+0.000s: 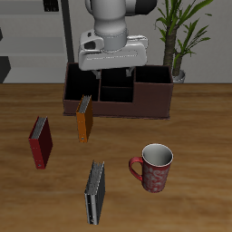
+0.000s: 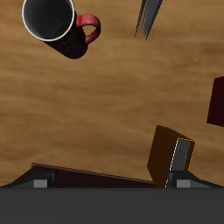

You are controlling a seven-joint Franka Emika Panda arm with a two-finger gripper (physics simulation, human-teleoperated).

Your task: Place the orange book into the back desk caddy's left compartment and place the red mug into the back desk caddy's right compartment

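While upright, orange book (image 1: 84, 120) beside caddy (image 1: 122, 107)

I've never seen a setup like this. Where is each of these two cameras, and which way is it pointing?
Exterior view: in front of and above the table, facing the robot; shows its arm and hand over the back desk caddy.
Wrist view: on the hand, looking straight down; only grey fingertips show.
Shared: the red mug, the orange book, the grey-black book, the dark red book.
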